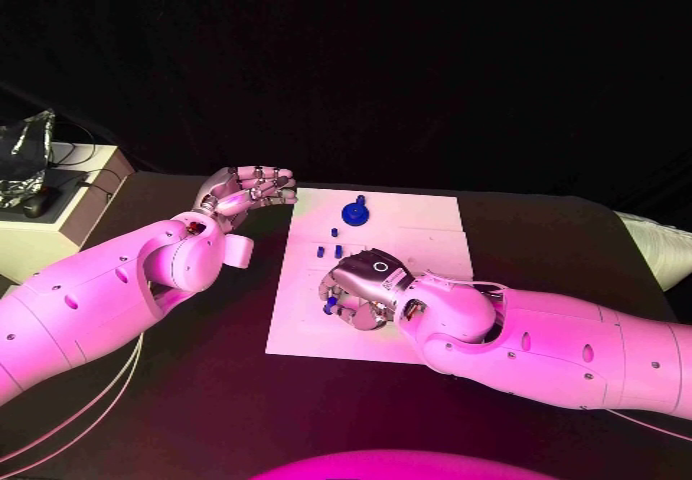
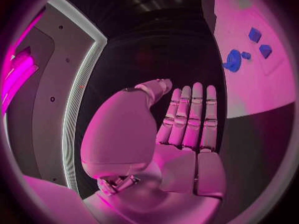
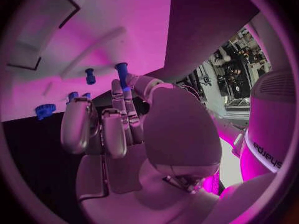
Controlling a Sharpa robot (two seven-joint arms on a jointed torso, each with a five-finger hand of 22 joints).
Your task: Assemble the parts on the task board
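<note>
The white task board [image 1: 418,225] lies in the middle of the black table. My right hand [image 1: 364,290] hovers over its near left part and pinches a small blue peg [image 3: 121,70] between thumb and fingertips; the peg shows under the hand [image 1: 330,301]. A round blue part [image 1: 355,212] sits near the board's far edge, with small blue pieces [image 1: 336,247] just below it. My left hand [image 1: 248,190] is off the board's far left corner, holding nothing, its fingers [image 2: 193,114] straight and side by side. The board [image 2: 261,84] and the round part [image 2: 233,59] lie beyond them.
A pale cabinet [image 1: 58,215] with a crinkled foil object [image 1: 29,150] stands at the table's left back. Thin cables [image 1: 87,405] trail under my left arm. A white bundle [image 1: 656,248] lies at the right edge.
</note>
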